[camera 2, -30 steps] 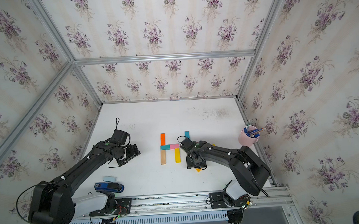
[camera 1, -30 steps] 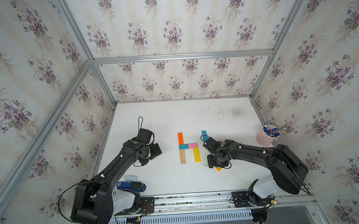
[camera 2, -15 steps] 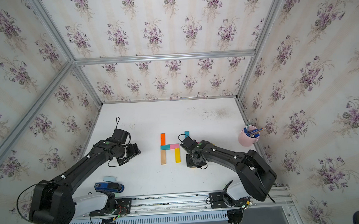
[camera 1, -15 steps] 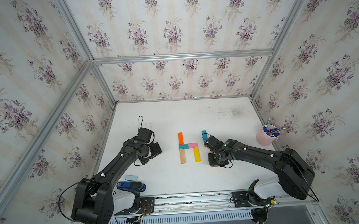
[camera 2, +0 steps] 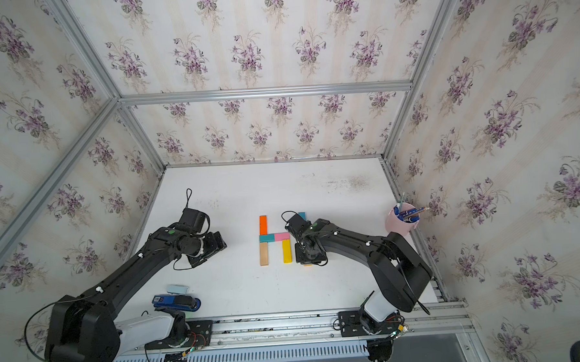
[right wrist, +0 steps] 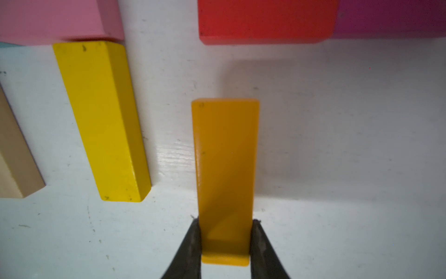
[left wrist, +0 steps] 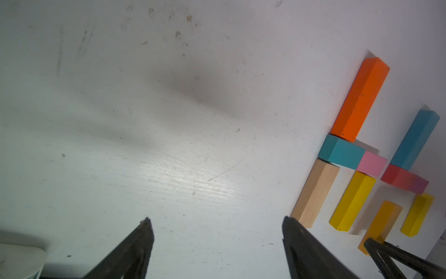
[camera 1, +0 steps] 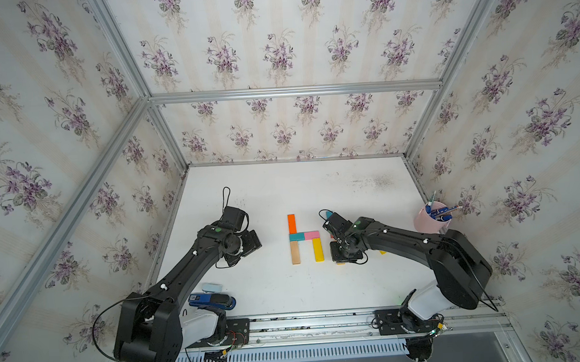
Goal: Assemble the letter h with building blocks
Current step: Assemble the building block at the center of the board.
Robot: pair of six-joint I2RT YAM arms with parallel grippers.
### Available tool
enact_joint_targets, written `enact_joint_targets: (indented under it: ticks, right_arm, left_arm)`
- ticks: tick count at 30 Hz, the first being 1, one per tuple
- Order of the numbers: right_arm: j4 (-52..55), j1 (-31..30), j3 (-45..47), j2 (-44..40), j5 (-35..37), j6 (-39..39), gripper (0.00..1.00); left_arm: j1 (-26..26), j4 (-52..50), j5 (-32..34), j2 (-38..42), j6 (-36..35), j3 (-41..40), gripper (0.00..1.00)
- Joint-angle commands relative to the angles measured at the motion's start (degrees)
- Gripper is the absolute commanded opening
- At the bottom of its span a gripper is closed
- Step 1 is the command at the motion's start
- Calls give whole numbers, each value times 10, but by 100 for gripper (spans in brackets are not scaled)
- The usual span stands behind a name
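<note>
The lowercase letter h, built of five painted wooden blocks, lies flat near the middle of the white counter. A long orange block and a long natural-wood block make its stem, with a short teal block between them. A short pink block touches the teal one to finish the crossbar. A long yellow block runs from the pink one toward the counter's front edge.

Just right of the figure, the right end effector is clamped narrow on the near end of an amber-yellow flat rectangular block. Its fingers press against the block's two long sides. The far end of that block points at a short red block, with a gap between them, and a magenta block adjoins the red one. In the left wrist view a long blue block touches the red one, and a small yellow block lies beside the amber-yellow one.

The left end effector stands wide and empty over bare counter, well apart from the figure toward the left edge.

A pink cup of pens stands by the right edge. A dark blue stapler-like object and a pale blue rounded pad lie near the front left corner.
</note>
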State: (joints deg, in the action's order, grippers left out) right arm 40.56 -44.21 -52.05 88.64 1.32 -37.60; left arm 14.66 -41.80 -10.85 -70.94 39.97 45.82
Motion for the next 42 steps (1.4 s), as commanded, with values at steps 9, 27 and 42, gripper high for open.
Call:
enact_joint_targets:
  ticks: [9,27,42]
  right_arm:
    - [-9,5,2,29,-12,-8,49]
    - [-14,10,-9,37,7,0,28]
    - [-3,11,-9,30,9,23,41]
  left_arm:
    - [0,-5,2,0,-3,3,86]
    - [0,-6,2,2,-5,1,86]
    - [-1,1,3,-2,-4,-4,86]
